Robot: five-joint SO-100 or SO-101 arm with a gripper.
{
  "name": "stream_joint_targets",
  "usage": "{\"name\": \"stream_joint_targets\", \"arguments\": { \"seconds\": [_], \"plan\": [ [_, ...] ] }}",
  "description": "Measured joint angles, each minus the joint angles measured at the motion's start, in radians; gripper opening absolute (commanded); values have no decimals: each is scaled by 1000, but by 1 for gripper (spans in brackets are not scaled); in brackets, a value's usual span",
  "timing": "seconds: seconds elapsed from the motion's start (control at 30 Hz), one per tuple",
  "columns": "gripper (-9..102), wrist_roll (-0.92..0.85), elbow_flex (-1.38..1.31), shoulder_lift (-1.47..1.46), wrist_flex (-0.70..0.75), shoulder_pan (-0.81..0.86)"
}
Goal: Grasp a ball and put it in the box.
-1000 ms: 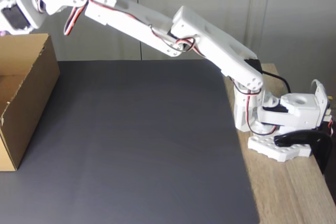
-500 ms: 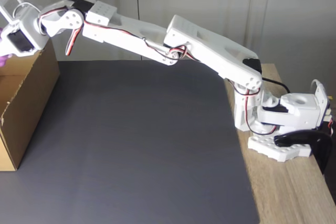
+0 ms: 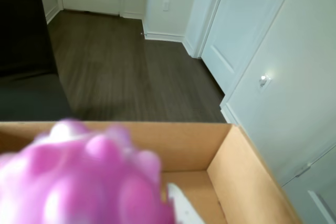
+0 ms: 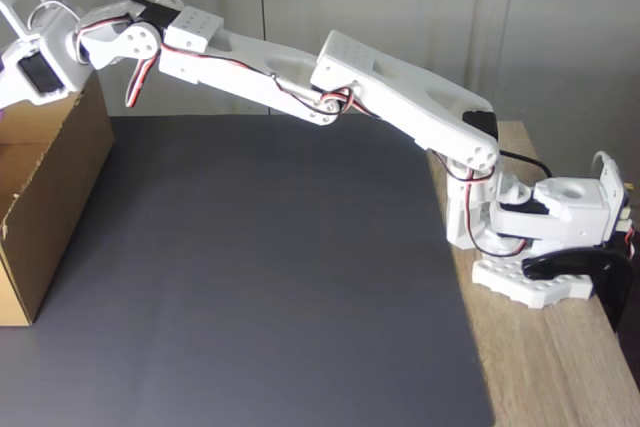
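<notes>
ball (image 3: 84, 182) being let go from my fingers, one tip (image 3: 181, 205) showing beside it | above the open box (image 3: 247, 182) so this release should drop it inside | arm stretched far off the counter (image 4: 280, 277) to reach

White arm (image 4: 380, 97) stretched long and nearly level from base (image 4: 535, 247) at right toward upper left in the fixed view, elbow slightly raised, wrist (image 4: 110, 42) reaching the left edge. One white finger tip (image 3: 181, 208) seen low in the wrist view.
</notes>
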Motion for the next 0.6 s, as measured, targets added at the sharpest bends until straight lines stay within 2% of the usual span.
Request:
{"name": "stream_joint_targets", "arguments": {
  "seconds": [0.27, 0.43, 0.5, 0.6],
  "plan": [
    [43, 0, 0, 0, 0, 0],
    [24, -2, 0, 0, 40, 0],
    [15, -2, 0, 8, 86, 0],
    [6, -2, -2, 38, 173, 0]
  ]
}}
